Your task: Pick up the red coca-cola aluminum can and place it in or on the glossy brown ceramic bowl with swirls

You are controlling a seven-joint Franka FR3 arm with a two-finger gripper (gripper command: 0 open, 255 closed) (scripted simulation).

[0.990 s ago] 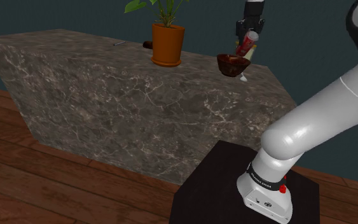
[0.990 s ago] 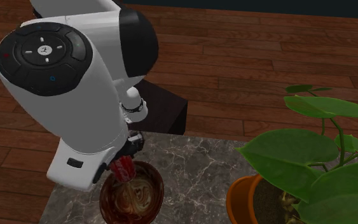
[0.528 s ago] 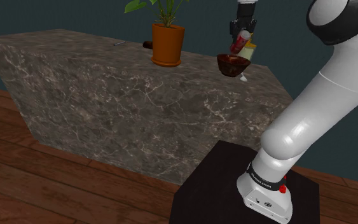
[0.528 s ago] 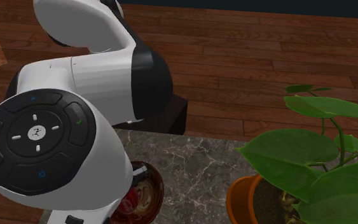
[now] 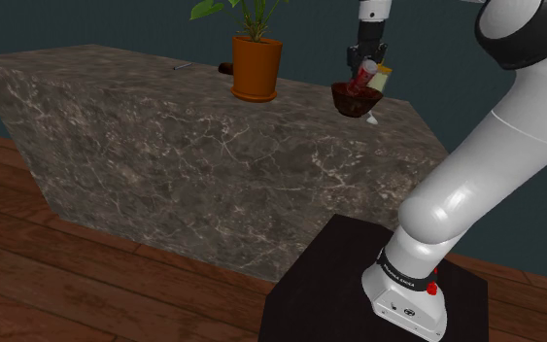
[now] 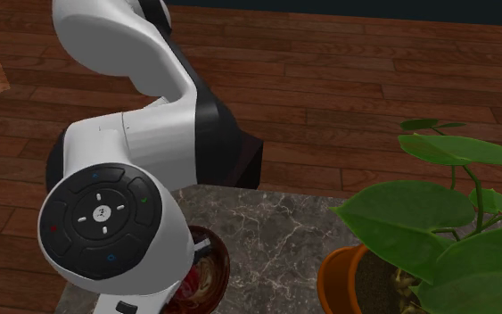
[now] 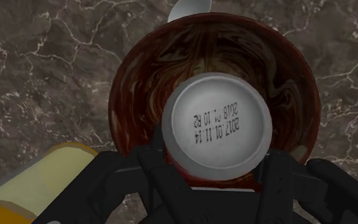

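hovering over the brown bowl (image 7: 136,76), the tool (image 7: 215,162) clasps the can (image 7: 217,124), apparently just above the swirled inside; lowering and release remain

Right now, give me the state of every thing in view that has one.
gripper, shut on the red can.
red can, clasped, tilted, over the bowl's opening.
brown swirled bowl, upright on the marble counter, open side up, under the can.
potted plant, upright in its orange pot on the counter.
yellow container, beside the bowl; upright or lying, cannot tell.
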